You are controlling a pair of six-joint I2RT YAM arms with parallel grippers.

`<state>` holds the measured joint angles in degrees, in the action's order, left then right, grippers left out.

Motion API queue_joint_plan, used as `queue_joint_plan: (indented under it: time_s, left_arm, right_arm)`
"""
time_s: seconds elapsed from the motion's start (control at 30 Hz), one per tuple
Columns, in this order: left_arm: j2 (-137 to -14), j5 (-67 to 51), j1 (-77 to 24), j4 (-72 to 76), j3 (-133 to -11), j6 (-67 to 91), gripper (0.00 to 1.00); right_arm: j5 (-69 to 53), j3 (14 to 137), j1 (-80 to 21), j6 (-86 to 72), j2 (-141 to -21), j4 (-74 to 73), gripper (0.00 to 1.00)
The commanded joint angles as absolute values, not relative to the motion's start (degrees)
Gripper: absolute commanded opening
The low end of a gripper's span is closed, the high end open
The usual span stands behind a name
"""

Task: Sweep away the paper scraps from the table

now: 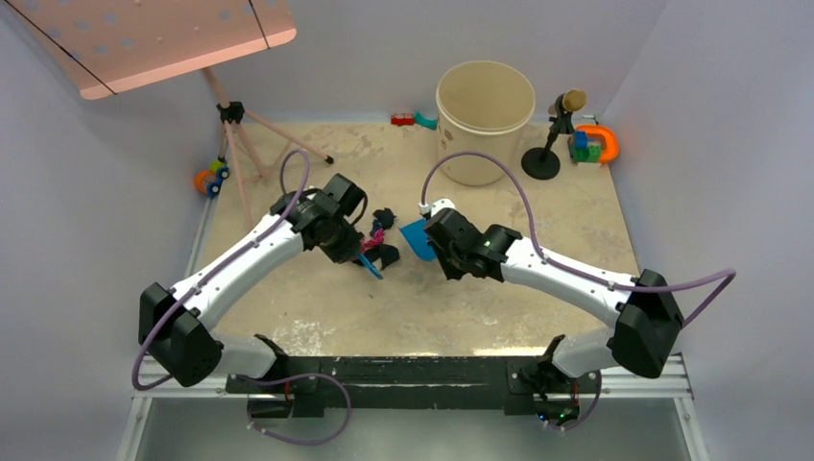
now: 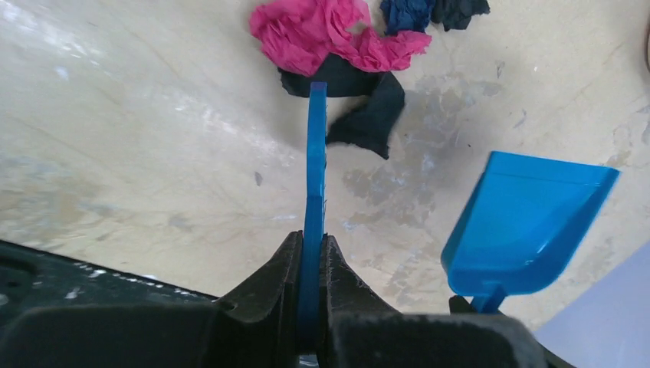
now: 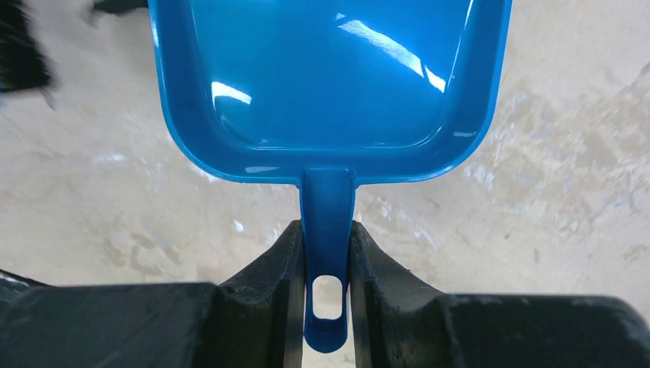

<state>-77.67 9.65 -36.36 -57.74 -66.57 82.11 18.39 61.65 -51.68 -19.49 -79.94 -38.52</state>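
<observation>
The paper scraps (image 1: 382, 235) lie in a small pile mid-table: magenta-pink (image 2: 326, 32), black (image 2: 368, 115) and dark blue (image 2: 406, 11) wads. My left gripper (image 1: 357, 252) is shut on a blue brush (image 2: 314, 192), held edge-on, its far end in the air, clear of the black wad below the pink one. My right gripper (image 1: 443, 254) is shut on the handle of the blue dustpan (image 3: 329, 84), which is empty. The dustpan (image 1: 417, 237) sits just right of the pile, its mouth toward the scraps, apart from them. It also shows in the left wrist view (image 2: 525, 226).
A beige bucket (image 1: 485, 120) stands at the back centre. A black stand (image 1: 549, 144) and colourful toys (image 1: 595, 144) are at the back right. A tripod (image 1: 235, 134) and a toy (image 1: 211, 178) are at the back left. Small toys (image 1: 413, 119) lie left of the bucket.
</observation>
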Motion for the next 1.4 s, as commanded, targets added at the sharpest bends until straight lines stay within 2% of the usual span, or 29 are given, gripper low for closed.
queue_joint_plan:
  time_s: [0.0, 0.13, 0.27, 0.37, 0.6, 0.77, 1.0, 1.17, 1.37]
  left_arm:
    - [-75.02, 15.69, -36.01, -74.31, -71.11, 75.73, 0.0]
    - [-70.57, 9.74, -36.02, -72.09, -67.64, 68.92, 0.0]
    - [-71.99, 12.7, -34.83, -71.06, -73.1, 54.04, 0.0]
    - [-73.7, 10.39, -29.92, -66.41, -75.86, 39.95, 0.0]
    - [-80.51, 24.07, -26.83, -58.3, -81.18, 23.2, 0.0]
    - [-90.28, 30.44, -25.58, -57.6, -86.69, 15.95, 0.0]
    - [-103.46, 23.41, -24.32, -57.45, -97.71, 9.91, 0.0]
    - [-114.31, 23.04, -24.32, -66.08, -108.66, 5.04, 0.0]
    - [-115.64, 10.86, -24.63, -65.92, -108.12, 3.19, 0.0]
  right_arm:
    - [15.93, 58.48, -51.57, -20.87, -77.84, -39.44, 0.0]
    - [15.0, 58.54, -51.59, -21.2, -78.53, -39.35, 0.0]
    - [13.53, 60.01, -51.68, -20.4, -81.23, -40.63, 0.0]
    - [11.56, 60.42, -52.27, -20.37, -82.5, -43.14, 0.0]
    - [4.67, 60.36, -54.11, -21.27, -80.89, -50.21, 0.0]
    - [3.1, 59.67, -56.12, -21.46, -81.45, -53.75, 0.0]
    - [1.9, 60.6, -56.95, -20.16, -85.78, -51.91, 0.0]
    - [2.69, 65.85, -56.95, -17.75, -92.75, -50.79, 0.0]
    - [2.71, 70.82, -56.95, -14.35, -98.37, -49.48, 0.0]
